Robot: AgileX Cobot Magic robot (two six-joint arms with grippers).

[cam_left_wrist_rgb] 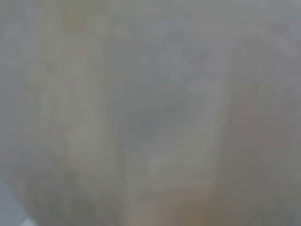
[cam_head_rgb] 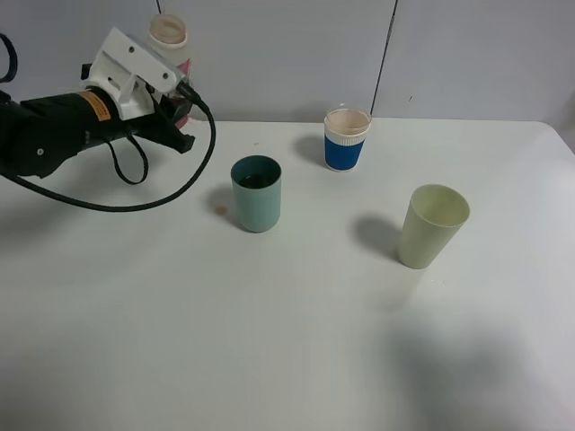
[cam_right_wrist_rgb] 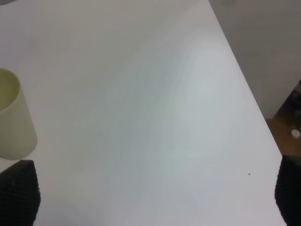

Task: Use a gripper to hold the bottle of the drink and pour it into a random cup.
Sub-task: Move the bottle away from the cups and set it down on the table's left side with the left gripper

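My left gripper (cam_head_rgb: 178, 101), white and boxy on a black sleeved arm, hovers at the table's back left and is shut on the bottle (cam_head_rgb: 169, 31). The bottle stands roughly upright, its wide capless neck above the gripper and a strip of pink label beside it; its body is mostly hidden. The left wrist view is a pale blur at very close range. The teal cup (cam_head_rgb: 256, 194) stands right of and in front of that gripper, with dark drink (cam_head_rgb: 258, 180) inside. In the right wrist view my right gripper (cam_right_wrist_rgb: 153, 197) is open, its dark fingertips (cam_right_wrist_rgb: 19, 193) far apart over bare table.
A blue-banded white cup (cam_head_rgb: 346, 139) stands behind and right of the teal cup. A pale yellow-green cup (cam_head_rgb: 432, 225) stands further right and nearer; it also shows beside my right gripper as the pale cup (cam_right_wrist_rgb: 14, 117). The table's right edge (cam_right_wrist_rgb: 244, 94) drops to the floor.
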